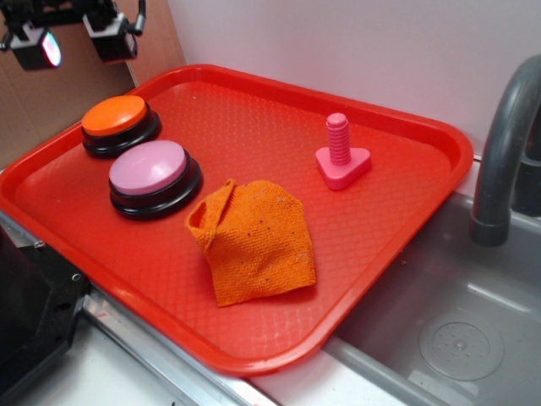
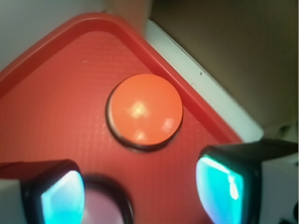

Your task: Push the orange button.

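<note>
The orange button [image 1: 118, 118] sits near the back left corner of the red tray [image 1: 397, 220], close beside the pink button [image 1: 152, 173], which lies just in front of it. Elsewhere on the tray are a crumpled orange cloth [image 1: 254, 241] near the middle and a pink bolt [image 1: 341, 156] standing upright toward the back right; a grey sink [image 1: 439, 338] with its faucet [image 1: 507, 152] lies to the right of the tray. The gripper [image 1: 78, 38] hangs above the tray's back left corner, well clear of the orange button, with its two fingers spread apart and nothing between them. In the wrist view the fingertips [image 2: 60, 196] frame the lower edge of the picture, and the orange cap lies a little beyond them, unpressed and untouched. The task therefore looks barely begun: the arm is roughly over the right area, but the descent, the final lining-up over the orange cap and the press itself all appear to be left.
</note>
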Tool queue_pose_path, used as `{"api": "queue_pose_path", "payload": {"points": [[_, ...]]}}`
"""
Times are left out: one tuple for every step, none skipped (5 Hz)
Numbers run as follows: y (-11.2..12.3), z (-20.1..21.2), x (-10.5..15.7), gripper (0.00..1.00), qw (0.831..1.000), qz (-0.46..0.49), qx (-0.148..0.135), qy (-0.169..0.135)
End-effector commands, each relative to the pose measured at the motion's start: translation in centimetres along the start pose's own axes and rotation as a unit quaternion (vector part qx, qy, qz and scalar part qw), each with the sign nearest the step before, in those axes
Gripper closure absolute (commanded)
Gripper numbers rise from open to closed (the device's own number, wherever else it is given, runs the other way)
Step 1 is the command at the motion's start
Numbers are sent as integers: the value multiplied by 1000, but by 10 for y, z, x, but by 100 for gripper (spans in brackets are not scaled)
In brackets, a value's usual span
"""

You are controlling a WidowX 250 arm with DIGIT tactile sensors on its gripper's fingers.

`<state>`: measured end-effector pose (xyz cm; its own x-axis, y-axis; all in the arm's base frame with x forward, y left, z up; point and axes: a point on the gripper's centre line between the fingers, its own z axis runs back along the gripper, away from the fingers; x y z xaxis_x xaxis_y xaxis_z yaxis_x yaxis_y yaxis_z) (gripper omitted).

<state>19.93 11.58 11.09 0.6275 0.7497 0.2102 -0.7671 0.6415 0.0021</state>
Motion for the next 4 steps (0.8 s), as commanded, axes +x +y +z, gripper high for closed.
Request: {"api": "queue_pose_path", "payload": {"points": [[10,-22,5,0,999,16,-27,-31],[13,-38,14,0,999,-10,-33,-18],[41,-52,11,0,999,-26,-37,-6],[16,-61,16,0,999,-32,-28,9]]}}
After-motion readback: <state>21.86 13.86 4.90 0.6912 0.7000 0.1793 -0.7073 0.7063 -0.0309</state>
